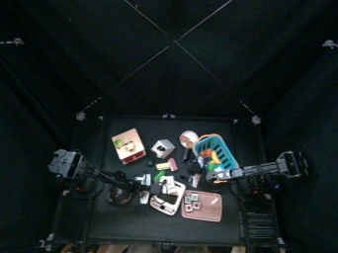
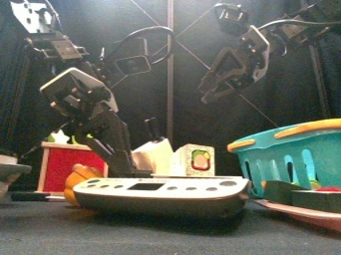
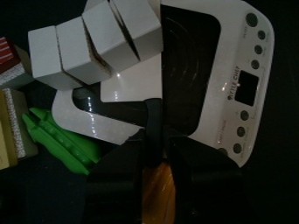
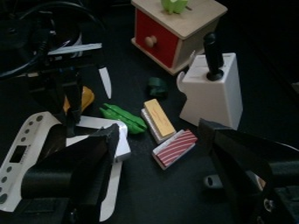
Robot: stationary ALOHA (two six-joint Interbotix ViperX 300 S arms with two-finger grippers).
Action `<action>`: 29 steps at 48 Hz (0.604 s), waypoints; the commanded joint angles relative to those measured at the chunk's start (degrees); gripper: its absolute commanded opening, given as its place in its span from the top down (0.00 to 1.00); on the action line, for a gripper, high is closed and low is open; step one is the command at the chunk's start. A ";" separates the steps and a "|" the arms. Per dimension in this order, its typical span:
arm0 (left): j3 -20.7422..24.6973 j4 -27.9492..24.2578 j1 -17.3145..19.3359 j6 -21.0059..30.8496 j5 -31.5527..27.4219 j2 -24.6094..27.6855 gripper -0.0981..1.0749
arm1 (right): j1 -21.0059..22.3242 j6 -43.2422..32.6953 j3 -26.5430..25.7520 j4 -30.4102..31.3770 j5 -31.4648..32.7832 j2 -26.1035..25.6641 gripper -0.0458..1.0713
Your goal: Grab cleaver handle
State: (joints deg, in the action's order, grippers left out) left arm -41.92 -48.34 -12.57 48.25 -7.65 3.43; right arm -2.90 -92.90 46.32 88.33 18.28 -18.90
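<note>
The cleaver has a white blade and a black handle, and its blade lies over the white toy cooktop. My left gripper is low at the table's left front, with its jaws close against both sides of the handle. The right wrist view shows that handle between the left jaws. In the front view the left gripper reaches down behind the cooktop, beside an orange toy. My right gripper is open and empty, held high right of centre.
A white knife block and a red and wood box stand behind. A teal basket is at the right. A pink tray lies by the cooktop. Green toy food and sushi pieces lie mid-table.
</note>
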 commanded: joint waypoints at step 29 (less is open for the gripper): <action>0.88 0.18 -3.25 0.18 1.32 -1.85 0.44 | 0.44 0.00 -0.53 -0.18 -0.09 -0.44 0.05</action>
State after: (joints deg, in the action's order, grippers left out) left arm -41.92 -48.25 -15.56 48.43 -6.77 2.81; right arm -2.72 -92.81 46.32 88.07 18.28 -18.72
